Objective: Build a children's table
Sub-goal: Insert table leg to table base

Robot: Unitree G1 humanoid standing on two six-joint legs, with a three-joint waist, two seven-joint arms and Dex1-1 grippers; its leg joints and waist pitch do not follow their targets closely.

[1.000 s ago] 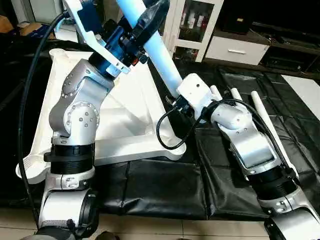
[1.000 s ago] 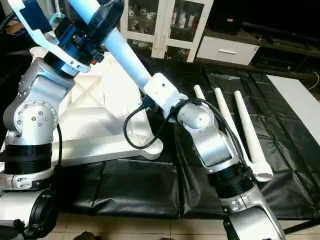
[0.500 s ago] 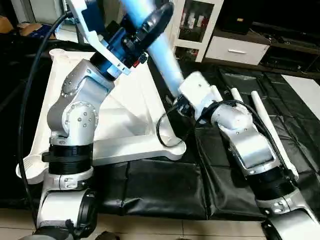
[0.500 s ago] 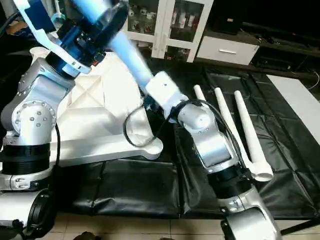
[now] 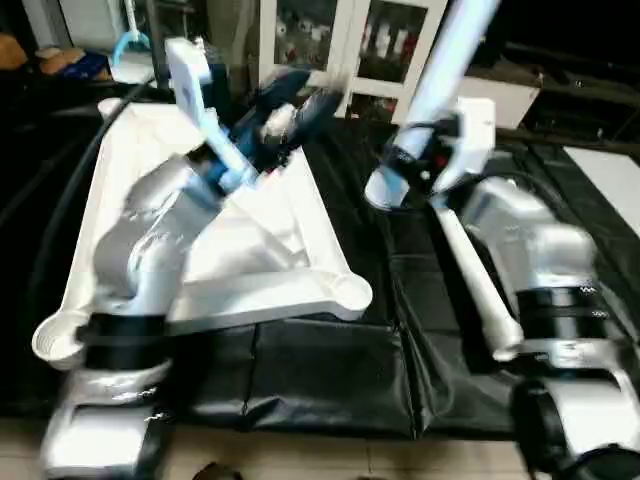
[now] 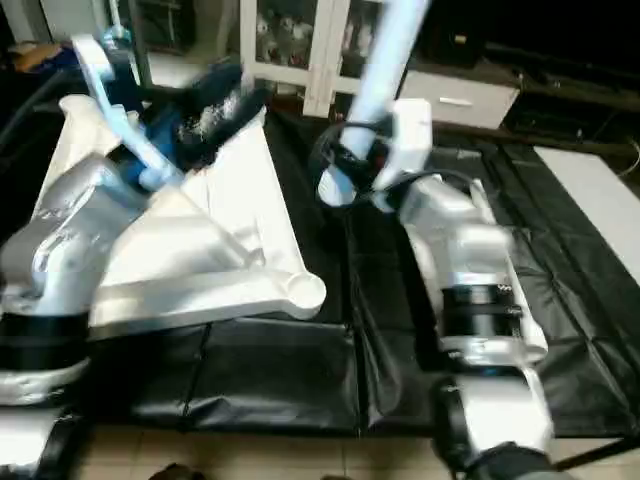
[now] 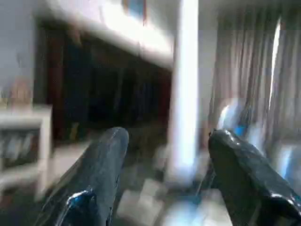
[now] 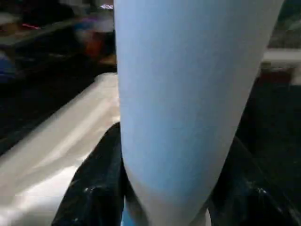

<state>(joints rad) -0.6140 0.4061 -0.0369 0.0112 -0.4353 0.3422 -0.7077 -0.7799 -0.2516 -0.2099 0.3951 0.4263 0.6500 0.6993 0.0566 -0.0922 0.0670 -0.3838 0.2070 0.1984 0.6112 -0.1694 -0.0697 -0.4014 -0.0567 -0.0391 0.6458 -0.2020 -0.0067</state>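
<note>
A white square plastic tabletop (image 5: 270, 240) with raised ribs lies on a black creased sheet (image 5: 330, 380). A pale bluish-white tapered tubular leg (image 5: 445, 55) rises beside the silver right forearm (image 5: 530, 250); another white leg (image 5: 475, 290) lies on the sheet. The left tool (image 7: 164, 179) has glossy black fingers (image 7: 101, 169), with blue at its wrist.

Left arm: silver forearm raised from the lower left, wrist angled up and inward. Left tool (image 7: 164, 183): two black fingers (image 7: 101, 174) spread apart, nothing between them.

Right arm: silver forearm lifted from the lower right, elbow bent, wrist turned upward. Right tool (image 8: 164, 197): black fingers (image 8: 96, 188) on either side of a white table leg (image 5: 445, 60), closed against its lower part; the leg rises steeply above the tool.
</note>
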